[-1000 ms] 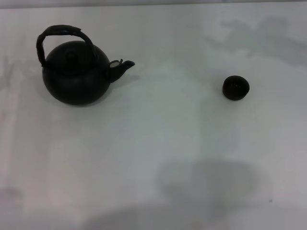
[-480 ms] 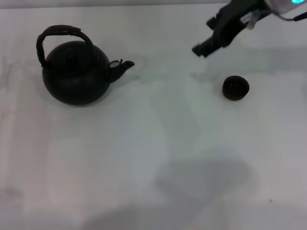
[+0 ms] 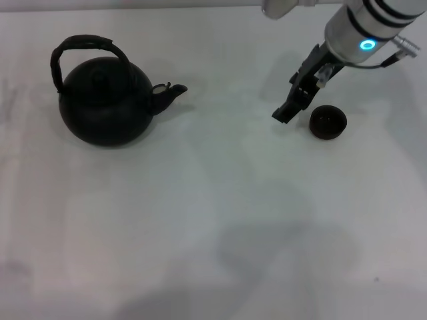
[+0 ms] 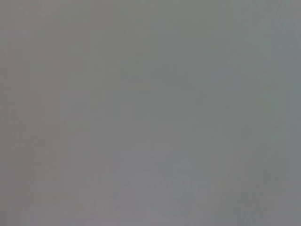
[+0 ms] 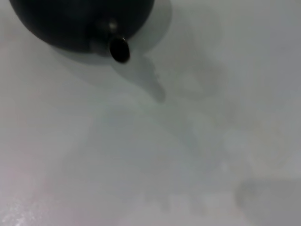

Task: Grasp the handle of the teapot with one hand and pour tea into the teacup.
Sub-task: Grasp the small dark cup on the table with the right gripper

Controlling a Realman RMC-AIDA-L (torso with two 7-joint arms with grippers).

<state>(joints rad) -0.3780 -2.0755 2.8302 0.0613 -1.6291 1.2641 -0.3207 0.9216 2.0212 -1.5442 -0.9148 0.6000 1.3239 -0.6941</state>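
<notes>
The black round teapot stands upright at the left of the white table, its spout pointing right toward the teacup. Its arched dark handle rises over the knobbed lid. The tiny dark teacup sits at the right. My right gripper reaches in from the upper right and hangs just left of the teacup, far from the teapot and holding nothing. The right wrist view shows the teapot's body and its spout. The left arm is out of view; the left wrist view shows only plain grey.
The white table stretches bare between the teapot and the teacup and toward the front edge. The right arm's white forearm with a lit blue ring crosses the upper right corner above the teacup.
The right arm came into view from the upper right and has dropped down and forward, from above the teacup to just left of it. The teapot and teacup have not moved.
</notes>
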